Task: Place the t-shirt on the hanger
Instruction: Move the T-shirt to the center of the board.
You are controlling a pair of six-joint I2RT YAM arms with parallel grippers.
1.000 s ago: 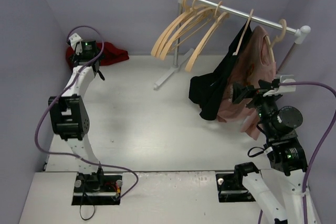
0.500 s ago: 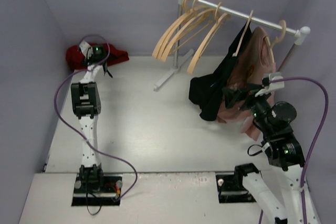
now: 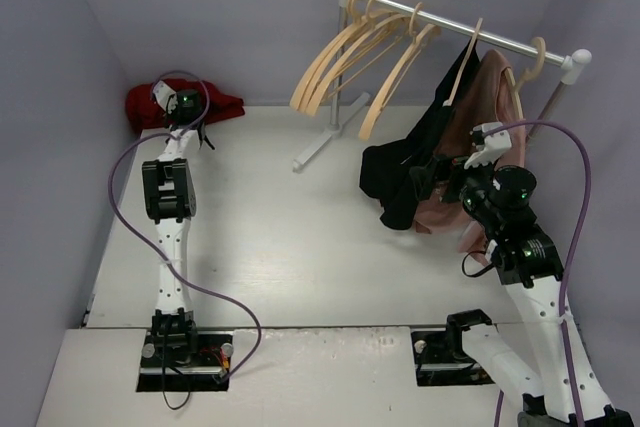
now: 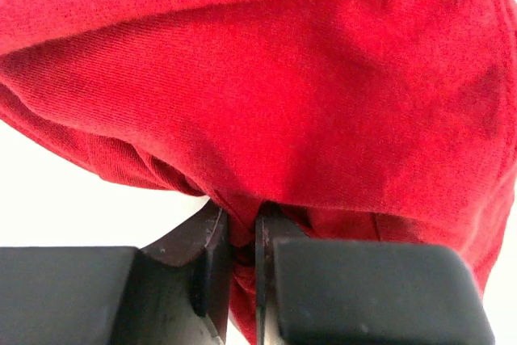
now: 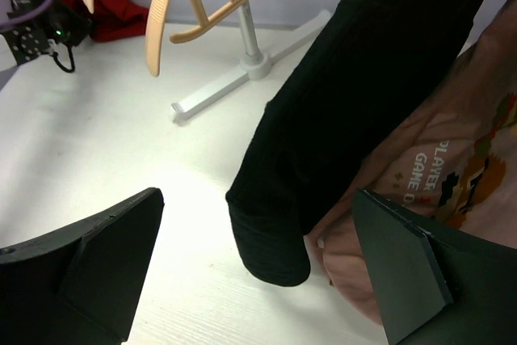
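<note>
The left claw (image 4: pixel 241 228), wide a second ago, now pinches a fold of the t-shirt (image 4: pixel 266 78), so lifting can begin; the right claw (image 5: pixel 257 224) stays wide, empty.

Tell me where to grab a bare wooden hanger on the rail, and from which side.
Probably the hanger nearest the black garment: its arm hangs apart from the other hangers, slanting down and leftward. Pinch that arm midway, approaching from the open right gripper side, jaws across the thin wood.
</note>
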